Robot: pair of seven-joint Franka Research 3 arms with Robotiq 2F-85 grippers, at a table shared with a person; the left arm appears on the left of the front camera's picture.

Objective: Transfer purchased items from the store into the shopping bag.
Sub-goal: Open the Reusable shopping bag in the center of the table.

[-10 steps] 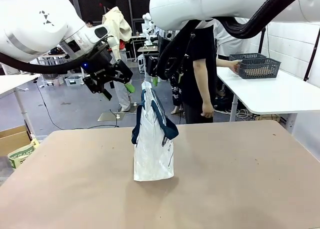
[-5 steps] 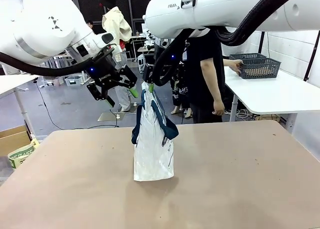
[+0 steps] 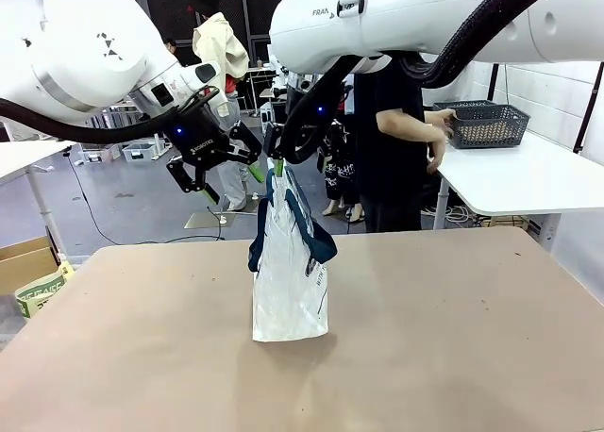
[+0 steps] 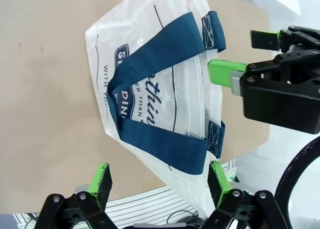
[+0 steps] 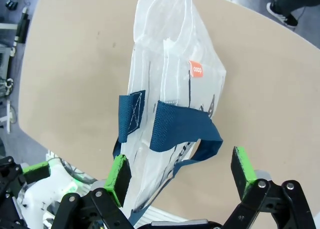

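Both jaws gape by the top of the translucent white, navy-strapped plastic shopping bag (image 3: 288, 290); right wrist view shows its orange tag (image 5: 196, 69), left its lettering (image 4: 150, 96).

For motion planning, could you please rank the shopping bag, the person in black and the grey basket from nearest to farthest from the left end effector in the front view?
1. Shopping bag, just right of the left end effector.
2. Person in black, farther right, behind the bag.
3. Grey basket, on the white side table, far right.
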